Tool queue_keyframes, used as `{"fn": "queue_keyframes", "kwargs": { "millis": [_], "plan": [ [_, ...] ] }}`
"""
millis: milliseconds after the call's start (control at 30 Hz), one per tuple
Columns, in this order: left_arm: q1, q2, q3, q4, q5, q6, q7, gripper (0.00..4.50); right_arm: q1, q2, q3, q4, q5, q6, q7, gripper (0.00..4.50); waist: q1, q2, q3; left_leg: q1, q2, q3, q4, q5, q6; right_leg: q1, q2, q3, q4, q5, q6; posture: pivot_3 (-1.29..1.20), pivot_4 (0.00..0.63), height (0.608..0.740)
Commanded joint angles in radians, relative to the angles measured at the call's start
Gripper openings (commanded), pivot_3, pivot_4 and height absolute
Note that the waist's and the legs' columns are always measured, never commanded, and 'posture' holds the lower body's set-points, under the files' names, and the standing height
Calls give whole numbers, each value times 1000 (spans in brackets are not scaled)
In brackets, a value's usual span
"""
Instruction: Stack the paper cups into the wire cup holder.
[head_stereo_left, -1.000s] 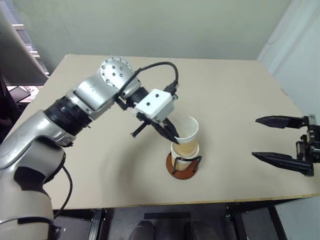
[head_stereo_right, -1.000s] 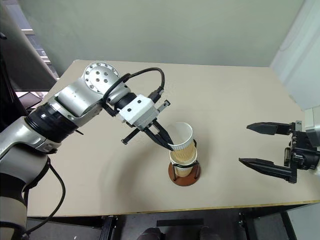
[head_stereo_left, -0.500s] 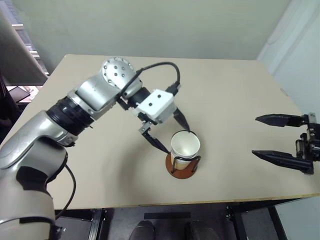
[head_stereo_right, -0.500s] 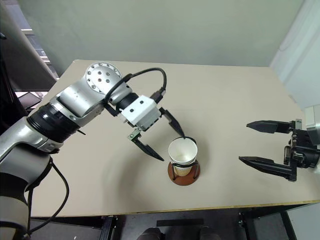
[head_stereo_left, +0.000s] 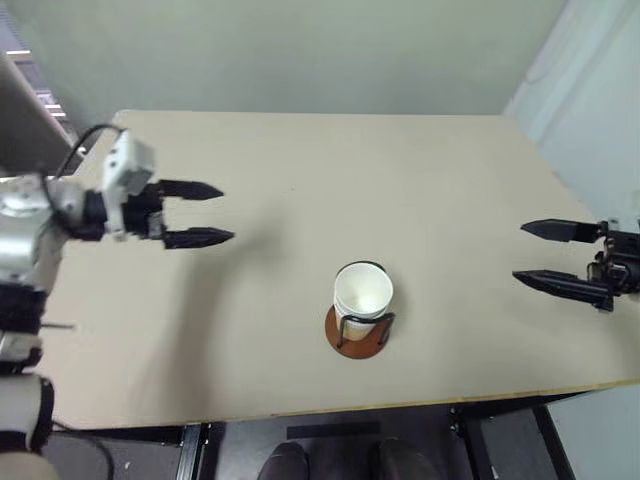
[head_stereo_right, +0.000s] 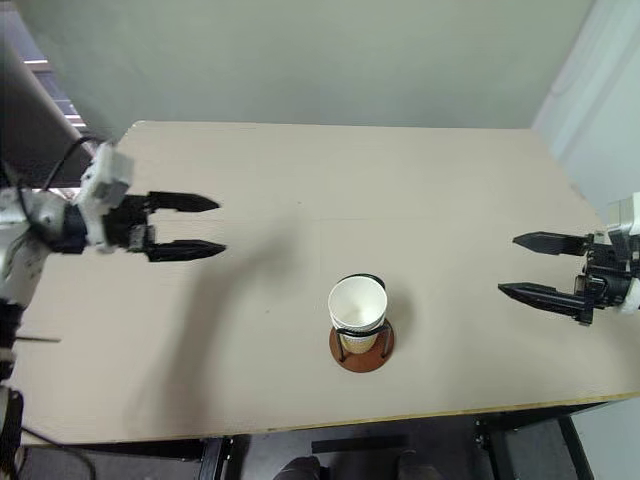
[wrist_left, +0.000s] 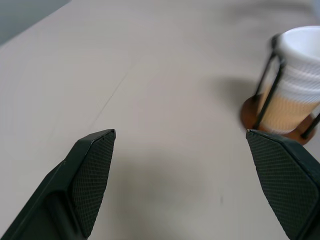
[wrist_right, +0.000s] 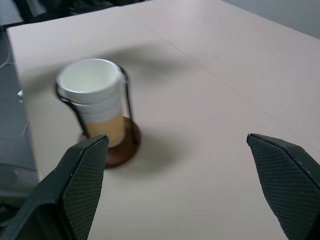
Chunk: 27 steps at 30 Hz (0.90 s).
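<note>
Mid-table (head_stereo_left: 420, 180), paper cups (head_stereo_left: 362, 292) between end effectors.

The table (head_stereo_left: 300, 170) is a flat, light beige top with a straight front edge. The cup holder (head_stereo_left: 357, 333) stands directly on it, near the front edge and about midway across, resting on its round reddish-brown base. The cups (head_stereo_left: 362, 295) sit nested upright inside the wire loops.

Paper cups (head_stereo_left: 363, 291) nested in wire cup holder (head_stereo_left: 358, 333); grippers apart.
</note>
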Motion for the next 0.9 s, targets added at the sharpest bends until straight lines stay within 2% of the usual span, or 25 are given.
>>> {"fn": "queue_keyframes", "kwargs": {
  "millis": [33,133,433,900],
  "plan": [
    [155,68,154,-141,-67,88,-67,4470,-22,-23,5,45,-27,-31,57,4500,4,0,0,0,0,0,-1,0,0,-1,0,0,0,0,0,0,150,740],
    [275,98,260,-237,-103,151,-96,4470,-24,-30,9,48,-30,-27,93,4500,13,-1,0,0,0,0,-3,1,-2,-1,1,0,1,-1,-3,0,150,740],
    [441,125,468,-368,-110,248,-118,4470,23,-54,-53,-25,16,32,148,4500,8,-1,0,8,-1,3,-7,2,-3,3,2,1,4,-4,-12,0,150,740],
    [459,81,484,-400,-111,304,-70,4470,0,-34,-26,-51,17,60,127,4500,5,-1,0,9,-1,3,-8,1,-4,2,3,1,6,-5,-15,0,150,740]
  ]
}}
